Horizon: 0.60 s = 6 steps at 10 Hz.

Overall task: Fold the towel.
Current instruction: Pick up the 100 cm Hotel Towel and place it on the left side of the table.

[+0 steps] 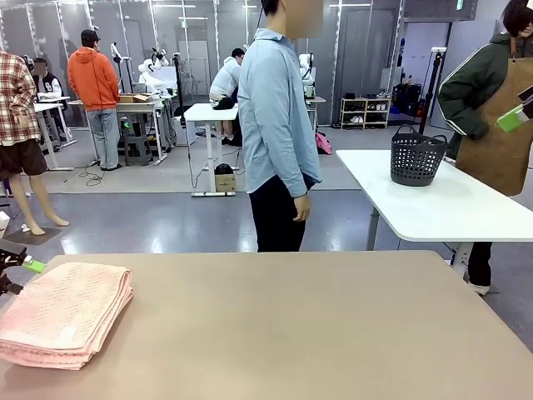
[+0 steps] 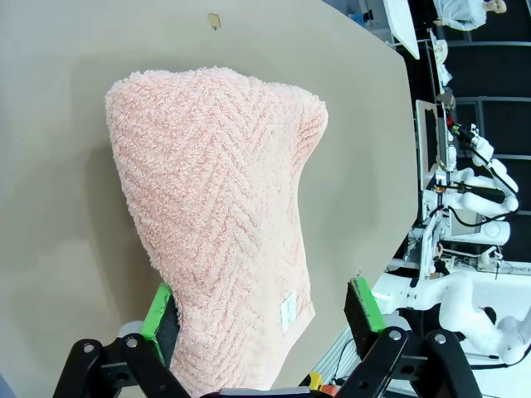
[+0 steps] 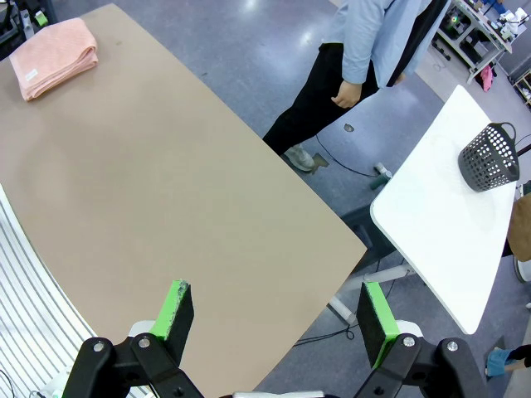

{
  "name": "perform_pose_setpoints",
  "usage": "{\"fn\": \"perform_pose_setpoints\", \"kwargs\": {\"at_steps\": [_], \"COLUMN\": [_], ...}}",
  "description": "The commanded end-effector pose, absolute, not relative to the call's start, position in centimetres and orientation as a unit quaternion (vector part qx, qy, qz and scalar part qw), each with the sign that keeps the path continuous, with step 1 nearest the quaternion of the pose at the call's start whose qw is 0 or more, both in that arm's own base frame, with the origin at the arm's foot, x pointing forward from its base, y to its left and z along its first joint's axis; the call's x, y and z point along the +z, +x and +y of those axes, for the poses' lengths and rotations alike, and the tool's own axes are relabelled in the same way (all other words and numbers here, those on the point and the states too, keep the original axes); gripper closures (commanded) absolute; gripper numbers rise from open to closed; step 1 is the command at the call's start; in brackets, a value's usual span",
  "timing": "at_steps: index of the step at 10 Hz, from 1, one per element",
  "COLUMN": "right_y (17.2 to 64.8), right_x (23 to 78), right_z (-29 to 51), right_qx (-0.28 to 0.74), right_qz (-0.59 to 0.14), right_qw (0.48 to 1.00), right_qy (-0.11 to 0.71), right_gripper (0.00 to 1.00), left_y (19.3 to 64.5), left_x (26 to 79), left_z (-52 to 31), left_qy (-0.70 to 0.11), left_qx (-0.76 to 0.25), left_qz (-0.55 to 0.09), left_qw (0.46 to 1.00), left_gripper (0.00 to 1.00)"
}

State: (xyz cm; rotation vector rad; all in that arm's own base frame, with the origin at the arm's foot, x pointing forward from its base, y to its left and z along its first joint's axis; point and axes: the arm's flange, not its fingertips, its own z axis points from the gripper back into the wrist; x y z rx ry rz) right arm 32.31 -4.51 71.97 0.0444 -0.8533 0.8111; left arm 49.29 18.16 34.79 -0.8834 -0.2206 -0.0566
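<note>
So the towel (image 1: 65,312) is sitting folded at the lower left of the table (image 1: 291,333).
Up close, the left claw (image 2: 264,311) hangs wide open over its label end, gripping nothing; the right claw (image 3: 278,319) is spread wide too, over bare tabletop. Farther back, a person (image 1: 276,125) stands mid-frame behind the table.

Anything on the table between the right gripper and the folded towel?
No. In the right wrist view, bare tan table stretches from the open right gripper to the towel at the far corner.
</note>
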Motion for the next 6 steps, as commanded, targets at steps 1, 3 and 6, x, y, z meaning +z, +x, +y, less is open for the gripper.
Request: {"fn": "perform_pose_setpoints", "kwargs": {"at_steps": [1,3,6], "right_y": [32.18,32.18,32.18], "right_x": [72.11,72.11,72.11], "right_z": [-4.35,-4.35,-4.35], "right_qx": [0.373,0.373,0.373], "right_qz": [-0.399,-0.399,-0.399], "right_qw": [0.838,0.838,0.838], "right_qy": [0.023,0.023,0.023], "right_gripper": [0.0,0.0,0.0], "left_y": [49.76,49.76,49.76], "left_x": [35.0,35.0,35.0], "left_z": [18.27,18.27,18.27], "left_qy": [-0.425,-0.425,-0.425], "left_qx": [-0.023,-0.023,-0.023], "left_qz": [-0.108,-0.108,-0.108], "left_qw": [0.899,0.899,0.899], "left_gripper": [0.0,0.0,0.0]}}
